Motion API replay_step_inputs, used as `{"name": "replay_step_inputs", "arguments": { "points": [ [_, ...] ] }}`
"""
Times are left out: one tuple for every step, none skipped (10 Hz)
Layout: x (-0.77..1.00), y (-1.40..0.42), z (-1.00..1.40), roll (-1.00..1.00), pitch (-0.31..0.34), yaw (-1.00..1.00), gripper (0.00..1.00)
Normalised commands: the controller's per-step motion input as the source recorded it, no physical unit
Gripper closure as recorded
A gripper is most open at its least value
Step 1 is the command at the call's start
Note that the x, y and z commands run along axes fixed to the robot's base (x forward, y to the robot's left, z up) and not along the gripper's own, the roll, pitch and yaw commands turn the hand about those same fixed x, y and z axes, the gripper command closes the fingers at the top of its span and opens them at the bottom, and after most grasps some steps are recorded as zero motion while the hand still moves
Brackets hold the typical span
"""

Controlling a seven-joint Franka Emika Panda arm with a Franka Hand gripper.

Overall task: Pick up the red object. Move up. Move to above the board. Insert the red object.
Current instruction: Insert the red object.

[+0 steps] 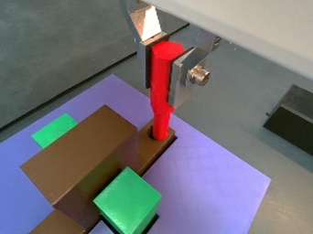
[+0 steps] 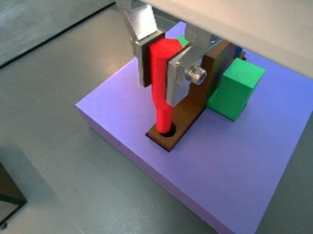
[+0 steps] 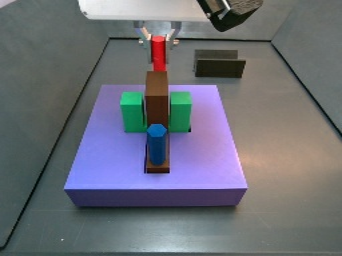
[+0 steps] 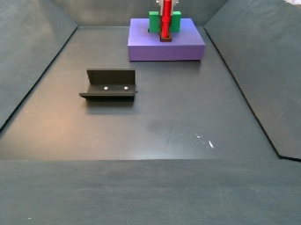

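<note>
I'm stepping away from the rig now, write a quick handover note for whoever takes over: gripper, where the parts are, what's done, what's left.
Gripper: above the far end of the board, shut on the thin bright red stick, which it holds upright.
Red stick: its lower tip sits in the dark slot at the end of the brown block.
Large flat purple-blue square board: carries the brown block, green blocks and a blue peg.
Done: pick-up, lift, move over the board.
Left: finish seating the stick, release.
</note>
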Motion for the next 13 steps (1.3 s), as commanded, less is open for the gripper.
{"name": "replay_step_inputs", "arguments": {
  "points": [
    [-0.13,-0.05,-0.15,0.0,0.0,-0.09,1.0],
    [-0.1,-0.05,-0.15,0.0,0.0,-0.08,1.0],
    [-0.05,-0.07,-0.19,0.0,0.0,-0.04,1.0],
    [0.04,-0.12,-0.23,0.08,-0.013,0.0,1.0],
    [0.24,-0.04,-0.26,0.09,-0.036,0.0,1.0],
    [0.29,0.0,-0.35,0.06,-0.027,0.0,1.0],
    [0.03,0.19,-0.34,0.1,0.0,-0.01,1.0],
    [-0.02,0.36,-0.27,0.08,0.0,-0.03,1.0],
    [-0.01,0.35,-0.23,0.09,0.0,-0.05,1.0],
    [-0.07,0.09,-0.4,0.06,-0.044,-0.05,1.0],
    [-0.18,-0.07,-0.47,0.0,-0.126,0.0,1.0],
    [0.0,-0.4,-0.19,0.09,-0.02,0.19,1.0],
    [0.0,-0.4,-0.13,0.14,-0.006,0.21,1.0]
  ]
}}
